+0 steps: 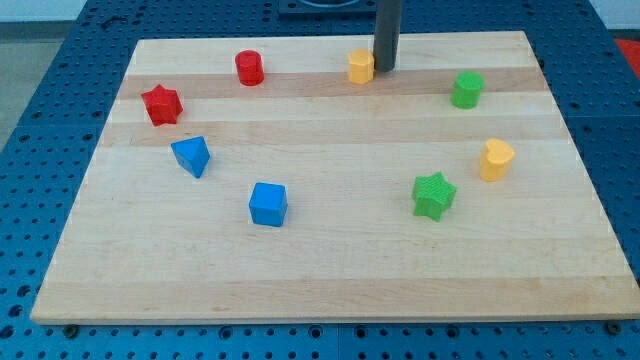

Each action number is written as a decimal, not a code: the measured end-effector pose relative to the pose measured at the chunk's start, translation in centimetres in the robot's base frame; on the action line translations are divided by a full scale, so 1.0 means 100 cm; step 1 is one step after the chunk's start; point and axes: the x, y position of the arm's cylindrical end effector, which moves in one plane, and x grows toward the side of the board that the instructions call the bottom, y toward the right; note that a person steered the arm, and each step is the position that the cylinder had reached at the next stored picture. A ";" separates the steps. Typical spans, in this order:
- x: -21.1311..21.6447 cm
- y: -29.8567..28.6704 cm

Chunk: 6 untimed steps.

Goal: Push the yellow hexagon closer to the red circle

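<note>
There are no jaws on this arm, only a dark rod, and my tip [385, 69] is resting just beside the yellow hexagon [361, 66], on its right side in the view. The hexagon is sitting near the top edge of the wooden board [330, 270]. The red circle [249, 68] is lying to its left, well apart.

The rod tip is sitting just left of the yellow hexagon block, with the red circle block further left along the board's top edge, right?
Not quite: my tip is just right of the yellow hexagon block, not left. The camera view shows this. The red circle block does sit further left near the top edge of the wooden board.
</note>
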 end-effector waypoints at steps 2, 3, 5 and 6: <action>0.015 -0.013; 0.015 -0.015; 0.001 -0.045; -0.009 -0.073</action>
